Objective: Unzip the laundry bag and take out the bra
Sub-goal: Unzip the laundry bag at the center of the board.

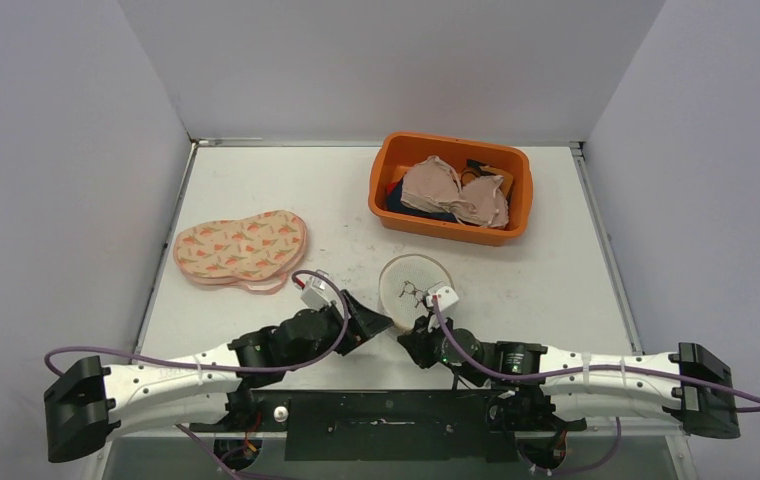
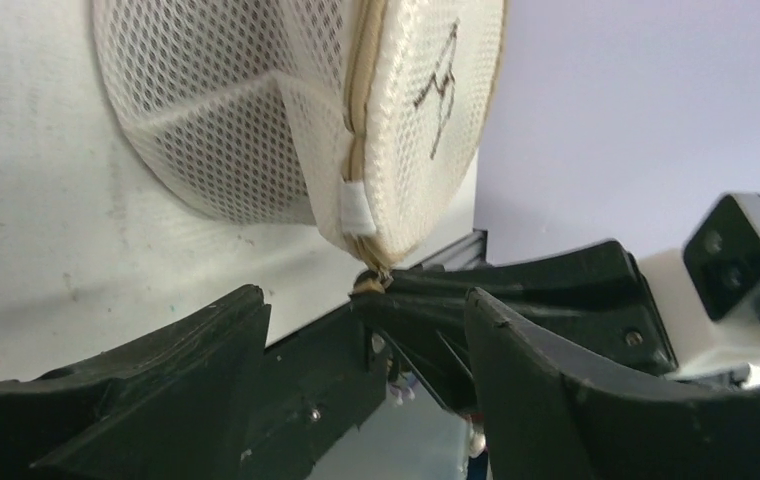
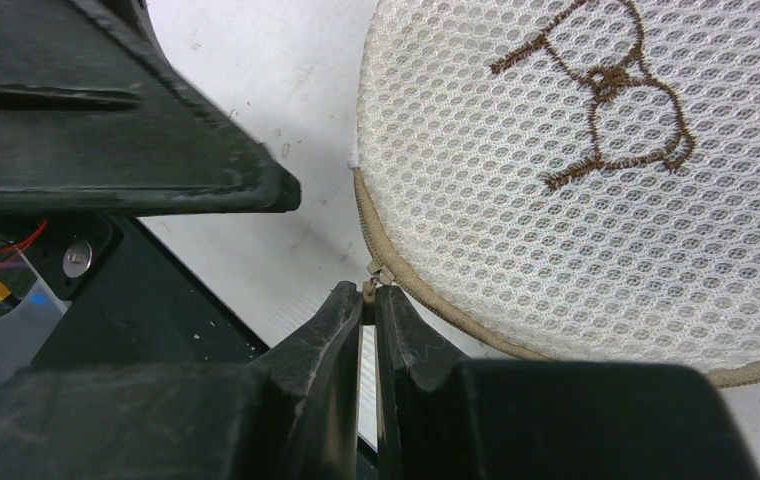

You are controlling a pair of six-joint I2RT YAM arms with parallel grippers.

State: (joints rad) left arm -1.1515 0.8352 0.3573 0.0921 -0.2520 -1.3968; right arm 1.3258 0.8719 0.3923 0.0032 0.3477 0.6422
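Unzip step just starting: laundry bag (image 1: 414, 282) looks zipped shut, zipper pull (image 3: 368, 290) pinched.
Bag is round white mesh with a brown stitched motif on top and tan zip tape round the rim. It stands up tall on the surface (image 1: 336, 200) at near-centre, just ahead of both arms; no bra shows through the mesh. Right end effector (image 3: 368, 300) is closed on the pull at the bag's near edge. Left end effector (image 1: 368, 322) has its jaws apart, empty, just beside the bag. Likely next: left pins the bag, right drags the pull round the rim. Orange bin (image 1: 446, 229) of garments sits well behind.
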